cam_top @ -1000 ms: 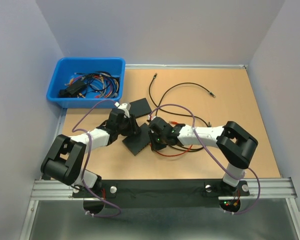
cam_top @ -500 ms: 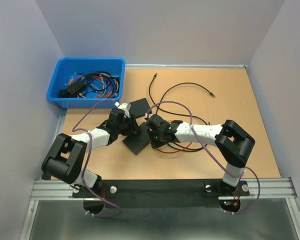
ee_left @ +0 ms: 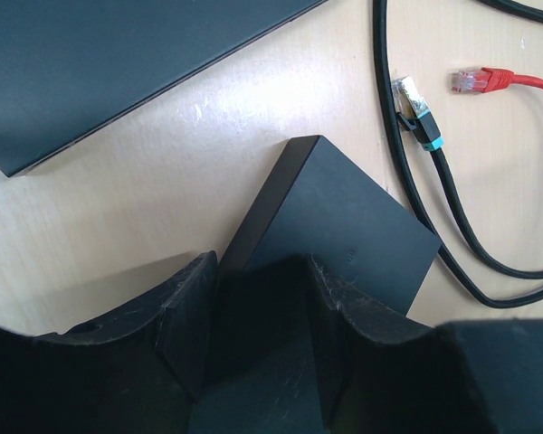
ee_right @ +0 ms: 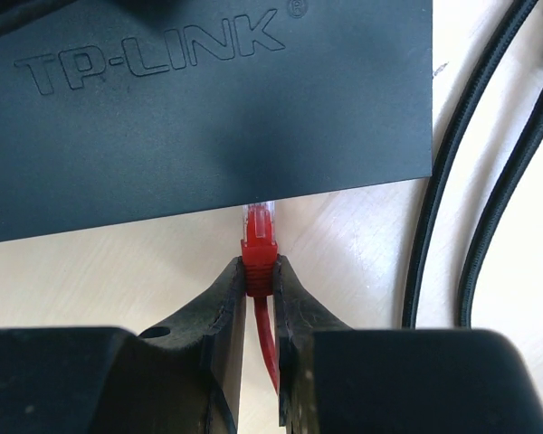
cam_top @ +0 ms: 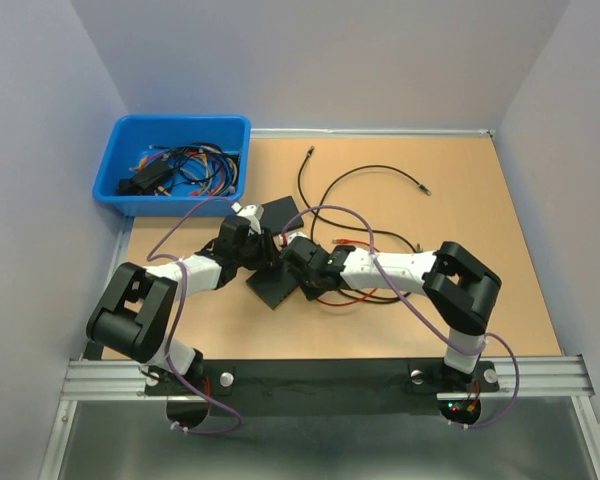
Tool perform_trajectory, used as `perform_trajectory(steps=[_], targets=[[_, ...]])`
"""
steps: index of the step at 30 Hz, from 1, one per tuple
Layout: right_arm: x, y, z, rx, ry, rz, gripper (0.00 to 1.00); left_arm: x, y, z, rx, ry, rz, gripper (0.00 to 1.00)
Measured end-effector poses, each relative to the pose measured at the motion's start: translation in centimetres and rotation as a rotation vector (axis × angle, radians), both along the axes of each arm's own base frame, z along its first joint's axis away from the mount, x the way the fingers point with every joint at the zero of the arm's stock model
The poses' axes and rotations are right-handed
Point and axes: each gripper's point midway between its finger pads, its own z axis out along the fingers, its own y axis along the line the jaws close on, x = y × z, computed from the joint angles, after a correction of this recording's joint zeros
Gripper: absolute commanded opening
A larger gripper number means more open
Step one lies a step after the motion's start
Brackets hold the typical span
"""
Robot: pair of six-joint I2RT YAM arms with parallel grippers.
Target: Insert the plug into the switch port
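Right gripper [ee_right: 261, 280], bottom centre, narrowly pinches the red plug [ee_right: 260, 237] by its boot; its clear tip touches the black switch [ee_right: 208, 108] edge above. Judged light, rigid but brittle-clipped, on limp cable [ee_right: 270, 348]: hold the boot. Left gripper [ee_left: 253, 298] straddles the switch; grip unclear.

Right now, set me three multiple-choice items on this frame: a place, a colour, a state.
1. Where is the bin? A) far left B) far right C) near centre
2. What colour is the plug in the right jaws? A) black B) red C) yellow
3. How is that plug? A) lying loose B) in the bin C) pinched, tip at the switch edge
Key: 1 A, the top view shows it at the far left; 2 B, the right wrist view shows red; 3 C, the jaws clamp its boot.
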Motion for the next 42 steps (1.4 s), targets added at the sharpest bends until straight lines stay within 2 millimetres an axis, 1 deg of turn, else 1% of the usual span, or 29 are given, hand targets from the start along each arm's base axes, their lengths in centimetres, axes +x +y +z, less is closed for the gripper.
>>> perform_trajectory(steps=[4, 9, 21, 35, 42], targets=[[0.0, 0.0, -0.2, -0.034, -0.033, 0.018, 0.0, 0.0, 0.0, 0.0, 0.0, 0.0, 0.0, 0.52], [0.5, -0.3, -0.1, -0.058, -0.062, 0.016, 0.0, 0.1, -0.1, 0.0, -0.002, 0.0, -0.003, 0.52], [1.2, -0.7, 0.1, -0.09, -0.109, 0.017, 0.0, 0.5, -0.5, 0.0, -0.007, -0.004, -0.017, 0.52], [1.5, -0.6, -0.3, -0.074, -0.141, 0.047, 0.0, 0.6, -0.8, -0.1, -0.012, -0.013, -0.035, 0.52], [2.0, -0.4, -0.3, -0.051, -0.158, 0.039, 0.01, 1.7, -1.3, -0.1, -0.024, -0.037, -0.044, 0.52]])
